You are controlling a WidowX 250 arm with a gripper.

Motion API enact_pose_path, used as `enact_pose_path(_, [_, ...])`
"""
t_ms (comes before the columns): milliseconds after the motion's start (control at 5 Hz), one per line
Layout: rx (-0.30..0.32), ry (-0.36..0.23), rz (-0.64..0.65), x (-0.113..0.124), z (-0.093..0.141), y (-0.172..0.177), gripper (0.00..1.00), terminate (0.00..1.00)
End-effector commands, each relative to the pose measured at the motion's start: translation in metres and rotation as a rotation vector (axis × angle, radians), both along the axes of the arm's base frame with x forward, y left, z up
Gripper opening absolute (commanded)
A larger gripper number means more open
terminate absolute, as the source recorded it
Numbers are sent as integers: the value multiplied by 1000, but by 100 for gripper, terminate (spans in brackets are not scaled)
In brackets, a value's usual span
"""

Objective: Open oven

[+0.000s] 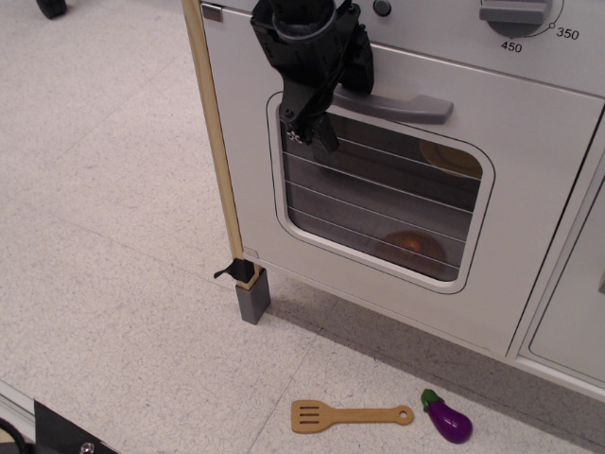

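Note:
The white toy oven [529, 189] stands upright with its door shut. The door has a grey bar handle [402, 104] and a rounded wire-lined window [383, 194]. A numbered dial [518, 14] sits above at the top right. My black gripper [340, 109] is at the handle's left end. It is open, with one finger [317, 128] below the bar over the window's top left corner and the other finger [362, 61] above the bar. The handle's left end is hidden behind the gripper.
A wooden spatula [350, 414] and a purple toy eggplant [447, 418] lie on the floor in front of the oven. A wooden side post [219, 161] ends in a grey foot [253, 295]. A plain white cabinet door [577, 312] is to the right. An orange item [408, 243] shows inside the oven.

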State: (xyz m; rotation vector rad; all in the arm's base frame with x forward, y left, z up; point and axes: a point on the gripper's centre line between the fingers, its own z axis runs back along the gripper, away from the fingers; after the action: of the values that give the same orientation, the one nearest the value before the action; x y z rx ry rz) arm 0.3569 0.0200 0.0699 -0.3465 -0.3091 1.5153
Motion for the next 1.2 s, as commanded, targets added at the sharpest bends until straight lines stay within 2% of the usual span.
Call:
enact_pose_path(0, [6,49,-32,-20,-2,26,100,0])
enact_pose_path(400, [50,89,-104,-54,-6,47,100,0])
enact_pose_path(600, [84,101,-114,-67,5,56,100,0])
enact_pose_path(800, [128,124,-202,-70,26,57,100,0])
enact_pose_path(1000, [166,117,-331,-65,71,38,100,0])
